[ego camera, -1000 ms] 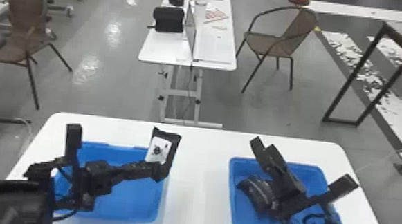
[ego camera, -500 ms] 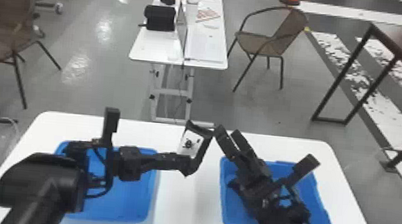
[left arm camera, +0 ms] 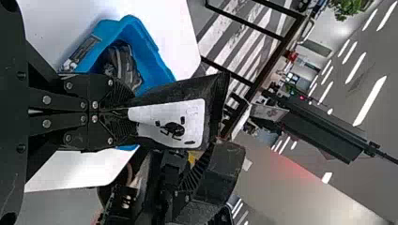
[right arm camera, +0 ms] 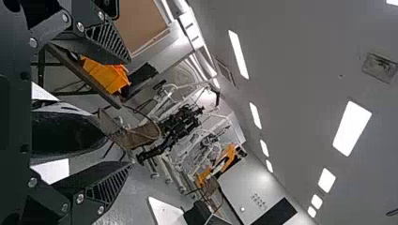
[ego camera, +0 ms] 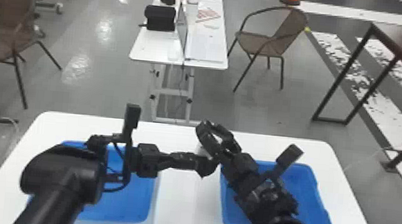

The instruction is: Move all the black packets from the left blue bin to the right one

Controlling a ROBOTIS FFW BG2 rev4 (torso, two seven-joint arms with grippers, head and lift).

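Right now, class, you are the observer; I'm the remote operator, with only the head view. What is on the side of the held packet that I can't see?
Observer: The black packet bears a white label with dark marks.
Operator: Is the left end effector shut on it?
Observer: Yes, the left end effector pinches one end.
Operator: What is behind the arm, in the right bin?
Observer: Another packet lies in the right bin.
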